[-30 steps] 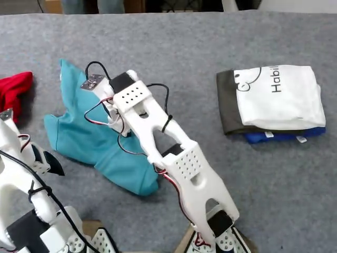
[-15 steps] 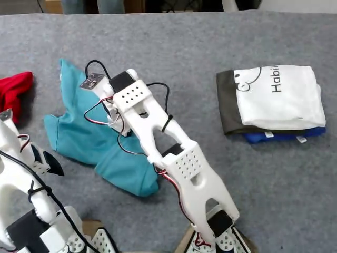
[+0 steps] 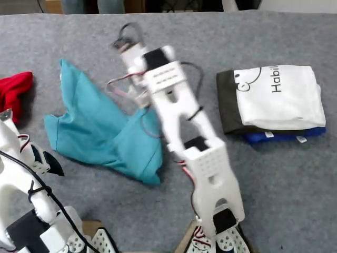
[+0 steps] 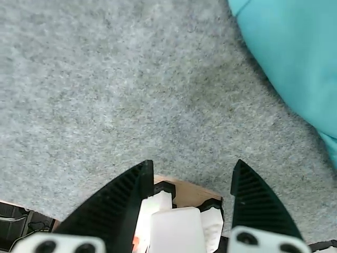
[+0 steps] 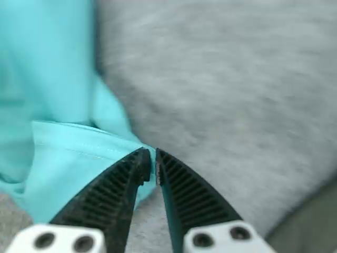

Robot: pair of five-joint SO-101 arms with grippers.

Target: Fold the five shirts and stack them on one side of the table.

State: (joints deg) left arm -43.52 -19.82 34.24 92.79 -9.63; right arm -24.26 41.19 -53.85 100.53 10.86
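Teal shirt [image 3: 100,132] at the tabletop's [image 3: 263,179] nine o'clock; right arm [image 3: 181,124] stretched toward twelve, right gripper [image 5: 152,162] pinching its hem, seen from the wrist. Left gripper [image 4: 193,167] gapes open.

The table [image 3: 274,174] carries a grey, felt-like cover [image 3: 210,37] with a fine mottled nap. The cover spans the whole visible top. Lighting on the table is even and diffuse, and shadows on the cover are soft-edged. Beyond the table's far edge lies a dark strip. Within it, a brown wooden piece [image 3: 51,6] sits past the left end of that edge in the high view, and a white surface [image 3: 295,5] past the right end. At the table's near edge, a tan wooden board [image 4: 189,191] shows below the cover.
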